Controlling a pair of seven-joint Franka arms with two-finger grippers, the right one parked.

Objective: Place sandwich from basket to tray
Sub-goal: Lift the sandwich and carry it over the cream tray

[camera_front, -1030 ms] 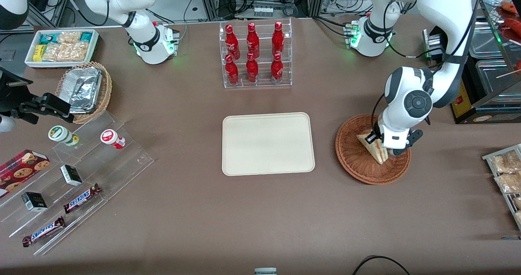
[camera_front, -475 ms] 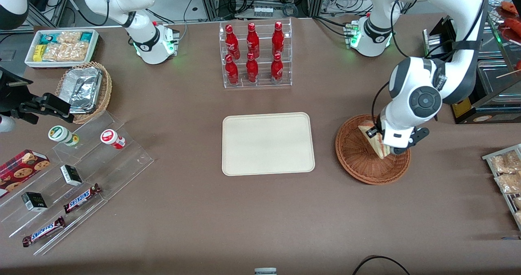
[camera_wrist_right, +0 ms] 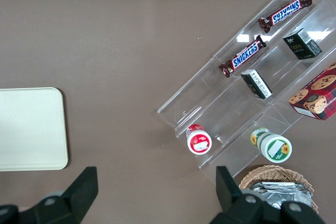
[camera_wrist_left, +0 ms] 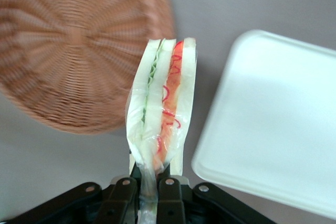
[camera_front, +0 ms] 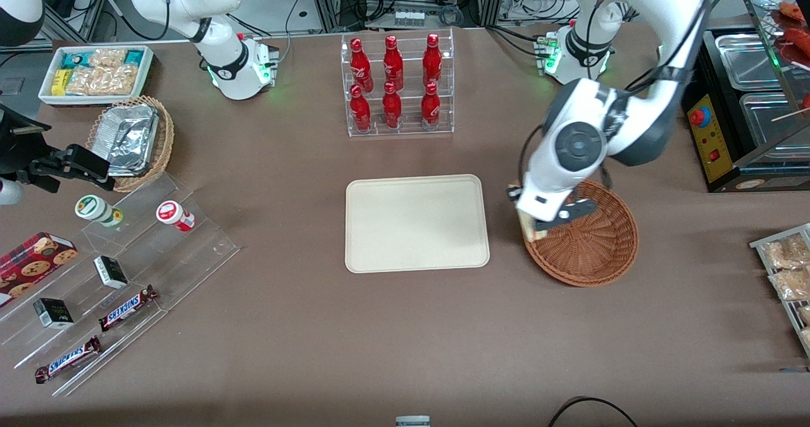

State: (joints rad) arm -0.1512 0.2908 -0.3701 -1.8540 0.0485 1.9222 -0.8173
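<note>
My left gripper (camera_front: 535,224) is shut on the sandwich (camera_wrist_left: 160,108), a white wedge in clear wrap with green and red filling, pinched by its wrapper end between the fingers (camera_wrist_left: 169,198). In the front view the sandwich (camera_front: 526,226) shows only as a pale sliver under the wrist, held in the air over the basket's rim on the tray's side. The reddish-brown wicker basket (camera_front: 591,250) holds nothing else; it also shows in the left wrist view (camera_wrist_left: 73,51). The cream tray (camera_front: 416,222) lies bare beside the basket, and shows in the left wrist view (camera_wrist_left: 273,124).
A clear rack of red bottles (camera_front: 395,85) stands farther from the front camera than the tray. A clear stepped stand with snacks (camera_front: 120,275), a tan foil-tray basket (camera_front: 133,139) and a white snack bin (camera_front: 95,73) lie toward the parked arm's end. Metal pans (camera_front: 759,98) sit at the working arm's end.
The gripper lifted the sandwich out of the basket and carried it from the basket's middle toward the tray, to above the basket's rim. The basket is now bare.
</note>
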